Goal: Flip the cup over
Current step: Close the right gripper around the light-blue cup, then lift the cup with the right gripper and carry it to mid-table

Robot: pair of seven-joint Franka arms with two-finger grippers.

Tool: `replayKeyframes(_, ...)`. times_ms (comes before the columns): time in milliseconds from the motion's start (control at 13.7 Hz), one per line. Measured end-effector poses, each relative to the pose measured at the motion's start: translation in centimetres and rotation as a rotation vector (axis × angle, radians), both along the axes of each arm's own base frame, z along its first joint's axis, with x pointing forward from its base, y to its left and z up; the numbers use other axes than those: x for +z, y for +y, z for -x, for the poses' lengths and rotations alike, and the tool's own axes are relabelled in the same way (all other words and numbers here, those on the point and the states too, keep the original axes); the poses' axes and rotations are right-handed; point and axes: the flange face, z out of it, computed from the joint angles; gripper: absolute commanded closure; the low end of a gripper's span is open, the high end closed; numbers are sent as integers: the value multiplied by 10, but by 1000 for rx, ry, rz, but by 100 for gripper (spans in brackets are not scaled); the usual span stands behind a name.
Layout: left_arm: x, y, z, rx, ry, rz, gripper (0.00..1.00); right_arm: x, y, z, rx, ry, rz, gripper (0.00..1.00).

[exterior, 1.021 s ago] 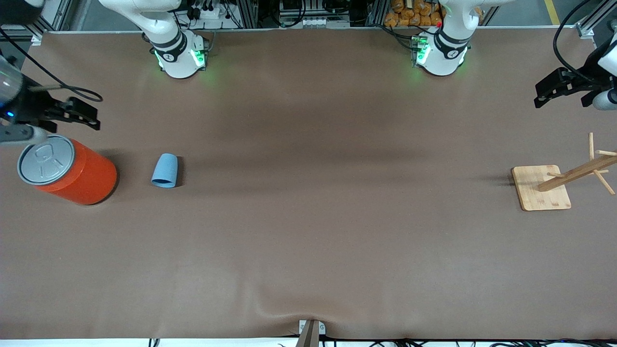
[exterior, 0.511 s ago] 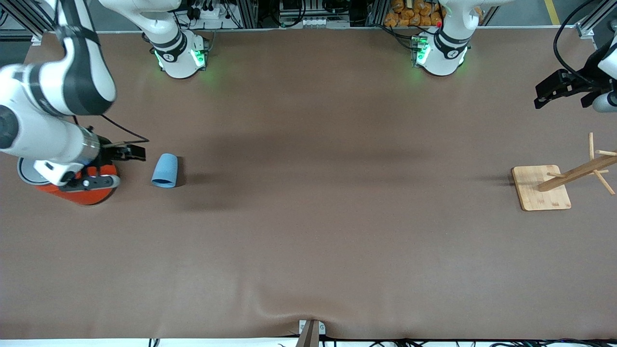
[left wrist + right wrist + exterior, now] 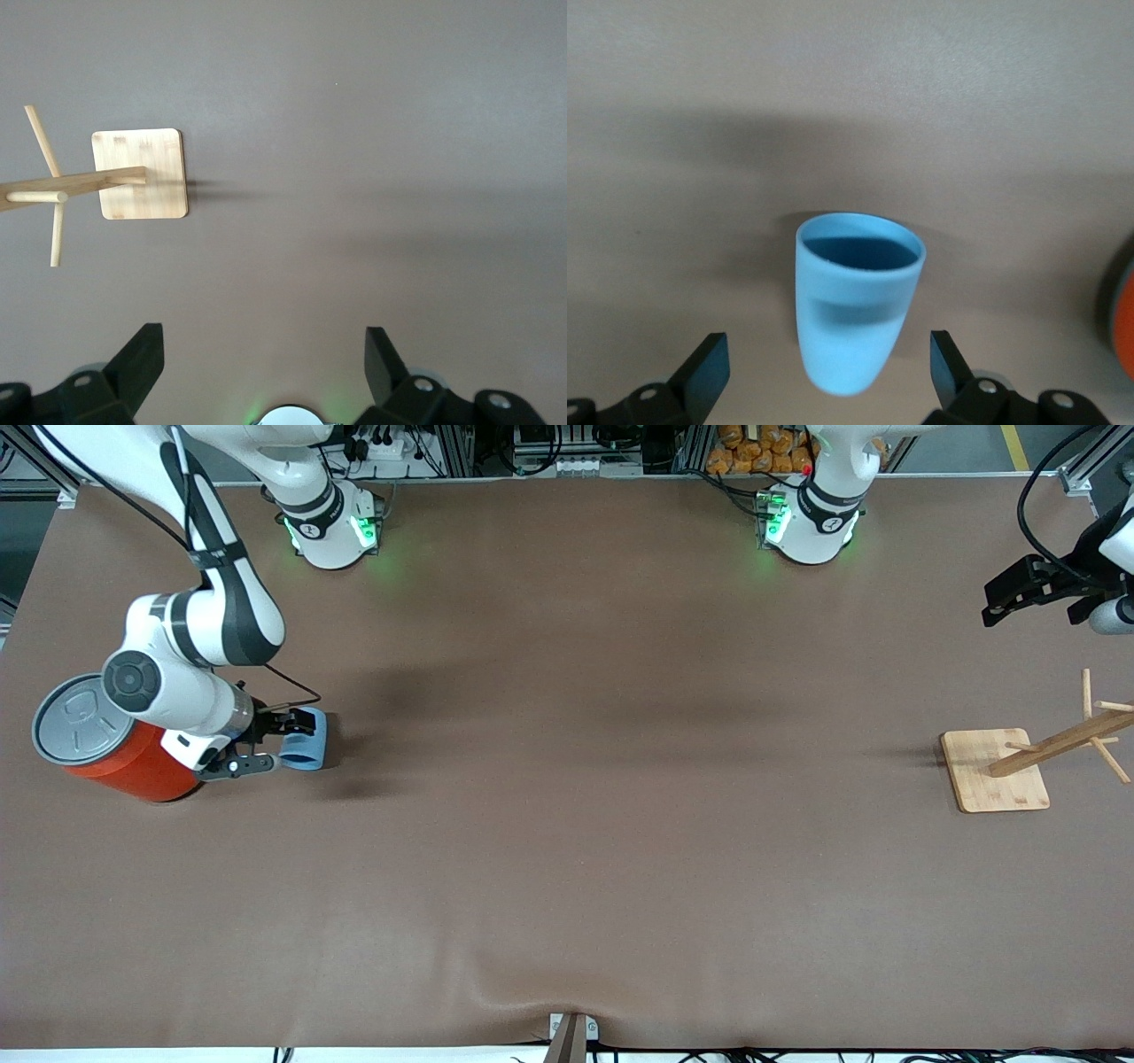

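Note:
The cup (image 3: 309, 749) is a small light blue tumbler lying on its side near the right arm's end of the table, beside the orange can, with its mouth toward the front camera. My right gripper (image 3: 279, 742) is open, above the cup and coming down to it. In the right wrist view the cup (image 3: 855, 310) shows its deeper blue inside, and its closed end lies below the open fingers of the right gripper (image 3: 828, 372) without touching them. My left gripper (image 3: 997, 607) waits open and empty over the left arm's end of the table; it also shows in the left wrist view (image 3: 264, 363).
A big orange can (image 3: 115, 744) with a grey pull-tab lid stands right beside my right wrist; its edge shows in the right wrist view (image 3: 1121, 319). A wooden peg rack on a square base (image 3: 992, 771) stands near the left gripper, also in the left wrist view (image 3: 142, 173).
My right arm has swung from the table's end, past the orange can, down towards the cup, and its open fingers are still above it. The cup and the left arm have not moved.

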Motion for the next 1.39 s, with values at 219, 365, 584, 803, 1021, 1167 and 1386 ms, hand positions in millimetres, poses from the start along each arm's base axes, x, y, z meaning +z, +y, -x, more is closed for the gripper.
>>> replayKeyframes(219,0,0,0,0,1,0,0,-25,-9,-2,-16,1,-4,0)
replayKeyframes(365,0,0,0,1,1,0,0,-38,-14,-3,-14,-2,-7,0)
replayKeyframes(584,0,4,0,7,0,0,0,-53,-22,-3,-23,3,-9,10)
replayKeyframes(803,0,5,-1,9,0,0,0,-58,-27,-5,-35,-8,-12,81)
replayKeyframes(1021,0,6,-1,11,0,0,0,-57,-25,-7,-31,-12,-12,93)
replayKeyframes(1167,0,6,-1,12,0,0,0,-51,-12,-13,-7,-5,-17,94)
replayKeyframes(1386,0,5,-1,10,0,4,0,-12,51,-40,79,10,-43,94)
